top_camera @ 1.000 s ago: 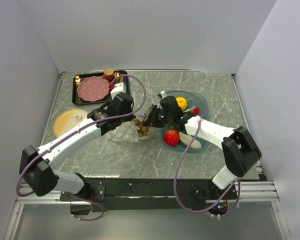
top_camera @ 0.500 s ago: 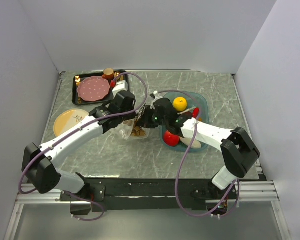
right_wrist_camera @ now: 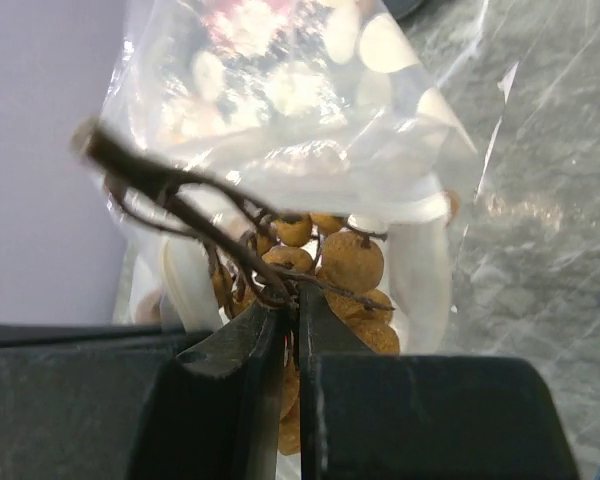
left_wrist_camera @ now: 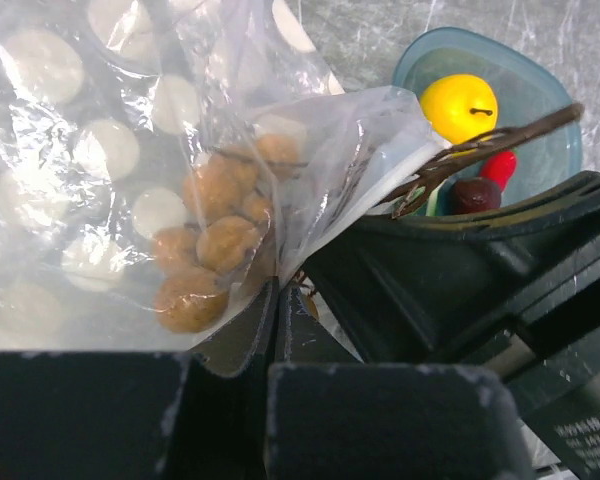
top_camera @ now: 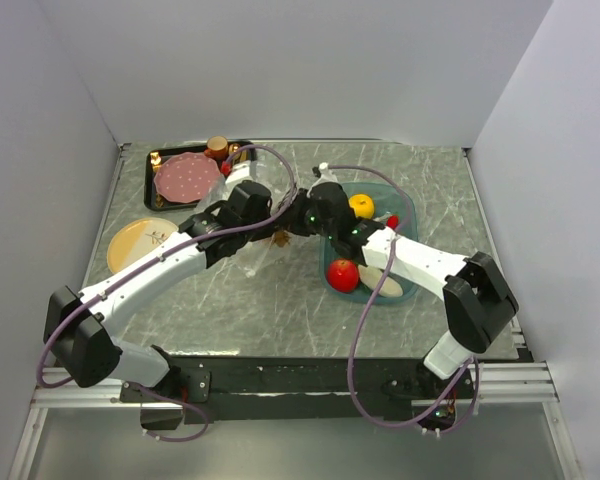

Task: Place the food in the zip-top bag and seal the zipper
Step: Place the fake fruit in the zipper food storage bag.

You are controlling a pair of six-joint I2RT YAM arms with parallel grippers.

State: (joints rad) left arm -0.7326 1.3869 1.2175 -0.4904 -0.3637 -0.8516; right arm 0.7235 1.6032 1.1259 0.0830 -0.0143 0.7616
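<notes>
The zip-top bag [left_wrist_camera: 100, 170] is clear with pale dots and hangs between both grippers. My left gripper [left_wrist_camera: 277, 295] is shut on the bag's edge. It shows in the top view [top_camera: 268, 218] too. My right gripper [right_wrist_camera: 295, 300] is shut on the brown stem of the nut cluster [right_wrist_camera: 352, 262], which sits in the bag's mouth [left_wrist_camera: 215, 250]. In the top view the right gripper [top_camera: 296, 220] is close beside the left one. The red apple [top_camera: 342, 274], white oblong piece [top_camera: 382, 283], yellow fruit [top_camera: 361, 206] and red chili [top_camera: 392, 222] lie in the teal tray [top_camera: 408, 205]. Leaves and zipper are not visible.
A black tray [top_camera: 152, 195] at the back left holds the pink dotted plate [top_camera: 187, 177] and the brown cup [top_camera: 217, 147]. A yellow plate [top_camera: 140, 243] lies at the left. Walls close in the left, back and right sides.
My right gripper has moved up and toward the back of the table, carrying the nut cluster with it. The cluster now sits higher in the bag's mouth.
</notes>
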